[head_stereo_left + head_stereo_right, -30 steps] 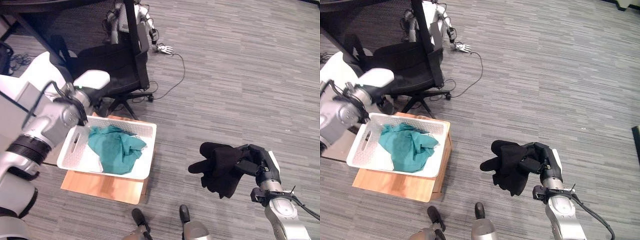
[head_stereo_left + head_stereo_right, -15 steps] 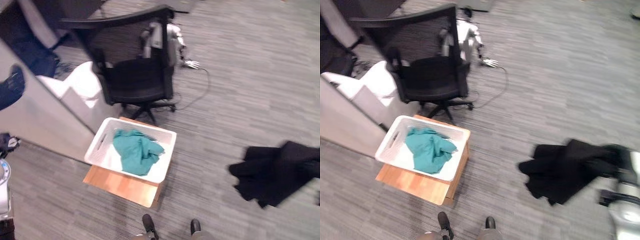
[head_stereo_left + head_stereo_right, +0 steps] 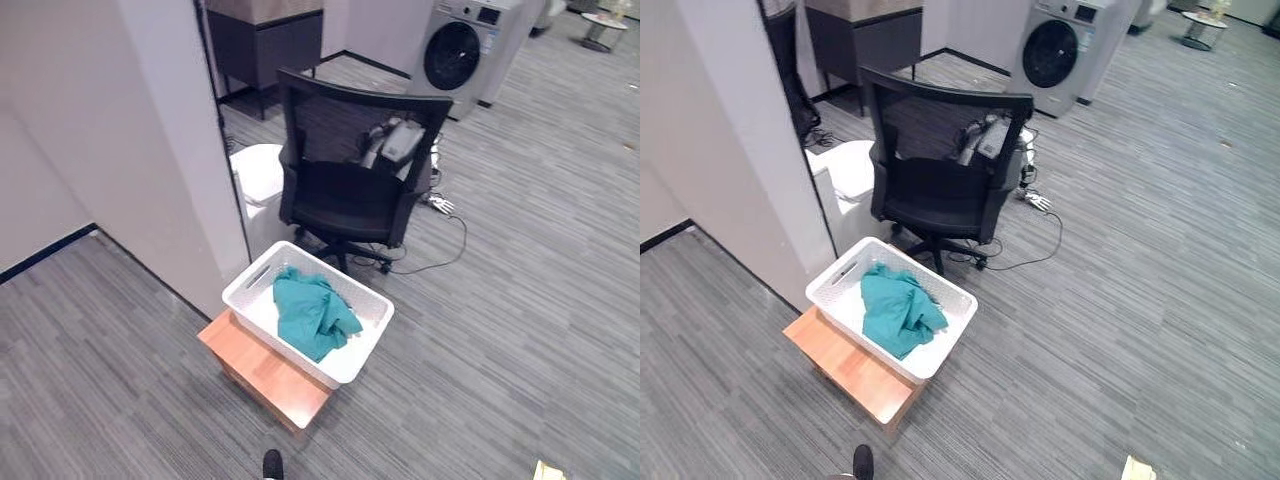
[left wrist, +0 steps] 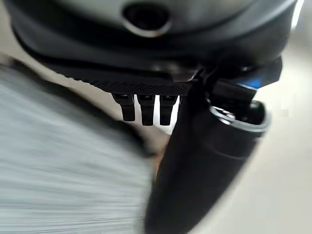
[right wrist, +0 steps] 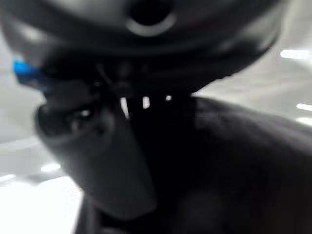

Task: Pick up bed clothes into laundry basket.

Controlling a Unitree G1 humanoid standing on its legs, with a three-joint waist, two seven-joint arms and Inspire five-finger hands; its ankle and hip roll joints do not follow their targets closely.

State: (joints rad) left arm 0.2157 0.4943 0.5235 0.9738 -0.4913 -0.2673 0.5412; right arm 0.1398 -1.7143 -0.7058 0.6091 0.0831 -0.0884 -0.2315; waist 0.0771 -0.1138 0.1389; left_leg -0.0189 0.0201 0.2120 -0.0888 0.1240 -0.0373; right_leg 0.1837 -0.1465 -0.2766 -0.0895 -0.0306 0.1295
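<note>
Since earlier, black garment [image 5: 229, 161] raised, still in right hand.

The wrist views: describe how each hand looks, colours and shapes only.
The left hand is glossy black, with a broad dark thumb, a silver ring and a blue spot at its base, and a row of short black fingers. The right hand is dark too, with a thick rounded thumb and a blue spot.

Head views: bright, even indoor light, sharp across frame. Soft shadow under office chair [image 3: 350, 190] and beside white laundry basket [image 3: 365, 350]. No glare on grey carpet [image 3: 520, 330]; slight wide-angle lean in wall [image 3: 150, 130] lines.

Left wrist view: left hand [image 4: 195, 161] partly out of focus, background streaked with motion blur, pale and washed out.

Right wrist view: right hand [image 5: 97, 146] dark, blurred, underexposed; bright blown-out patches behind.
</note>
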